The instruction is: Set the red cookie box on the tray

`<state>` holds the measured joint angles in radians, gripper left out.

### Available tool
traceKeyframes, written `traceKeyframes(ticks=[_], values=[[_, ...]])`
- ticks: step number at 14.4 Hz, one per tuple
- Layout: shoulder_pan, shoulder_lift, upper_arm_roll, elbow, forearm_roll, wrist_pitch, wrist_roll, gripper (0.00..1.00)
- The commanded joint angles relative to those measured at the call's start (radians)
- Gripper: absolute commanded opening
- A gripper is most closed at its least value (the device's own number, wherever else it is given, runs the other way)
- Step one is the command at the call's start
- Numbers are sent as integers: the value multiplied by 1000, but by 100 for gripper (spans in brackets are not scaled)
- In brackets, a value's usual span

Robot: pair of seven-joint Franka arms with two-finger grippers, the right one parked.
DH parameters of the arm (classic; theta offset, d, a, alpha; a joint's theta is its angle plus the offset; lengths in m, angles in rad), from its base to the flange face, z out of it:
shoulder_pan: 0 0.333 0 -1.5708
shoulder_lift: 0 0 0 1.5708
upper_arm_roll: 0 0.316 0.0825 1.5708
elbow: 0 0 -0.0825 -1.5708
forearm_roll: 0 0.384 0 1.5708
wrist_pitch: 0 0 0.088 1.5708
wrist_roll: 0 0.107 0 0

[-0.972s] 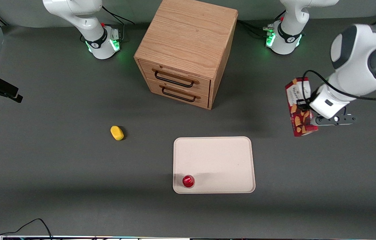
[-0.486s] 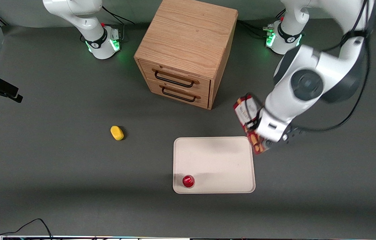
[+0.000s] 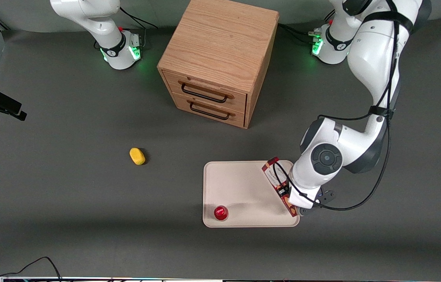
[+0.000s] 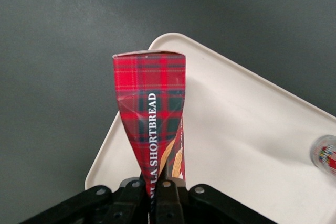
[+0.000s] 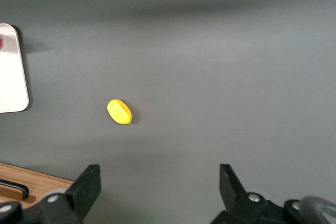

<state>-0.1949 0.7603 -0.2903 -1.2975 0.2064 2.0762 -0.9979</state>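
The left arm's gripper [image 3: 302,205] holds the red cookie box [image 3: 279,184] over the tray [image 3: 243,188], at the tray's edge toward the working arm's end of the table. In the left wrist view the fingers [image 4: 137,190] are closed tight on the carton's near end, pinching the red cookie box [image 4: 152,124] to a narrow crease, while its free end stays square and shows red tartan and white lettering reading "SHORTBREAD". From the front camera the box runs slantwise along that tray edge, its white-labelled end pointing toward the wooden drawer cabinet [image 3: 220,58], its other end showing beside the arm's wrist. Whether the box touches the tray [image 4: 247,129] cannot be told from either view.

A small round red cap [image 3: 220,212] stands on the tray at the corner nearest the front camera and toward the parked arm's end, well apart from the box; the left wrist view catches it [image 4: 325,153] at the frame's edge. A yellow lump [image 3: 137,156] lies on the dark table [image 3: 67,203] well apart from the tray, toward the parked arm's end; the right wrist view shows it too [image 5: 119,112]. The cabinet, both drawers shut, stands farther from the front camera than the tray
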Motion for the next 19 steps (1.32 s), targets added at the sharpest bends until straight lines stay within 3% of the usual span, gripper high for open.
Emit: traceKeyframes(ticks=[1, 7, 10, 11, 12, 14, 16, 19], values=[[-21, 22, 2, 35, 37, 1, -36, 0], [-38, 68, -4, 17, 145, 58, -19, 0], [-38, 77, -6, -22, 162, 116, -4, 0], [-37, 79, -6, -25, 162, 120, 13, 29], [-32, 79, -6, -25, 159, 116, 33, 73], [-24, 62, -7, -23, 145, 79, 97, 100], [-8, 18, -16, -16, 105, -60, 175, 100], [37, -155, -24, -25, -56, -305, 397, 100]])
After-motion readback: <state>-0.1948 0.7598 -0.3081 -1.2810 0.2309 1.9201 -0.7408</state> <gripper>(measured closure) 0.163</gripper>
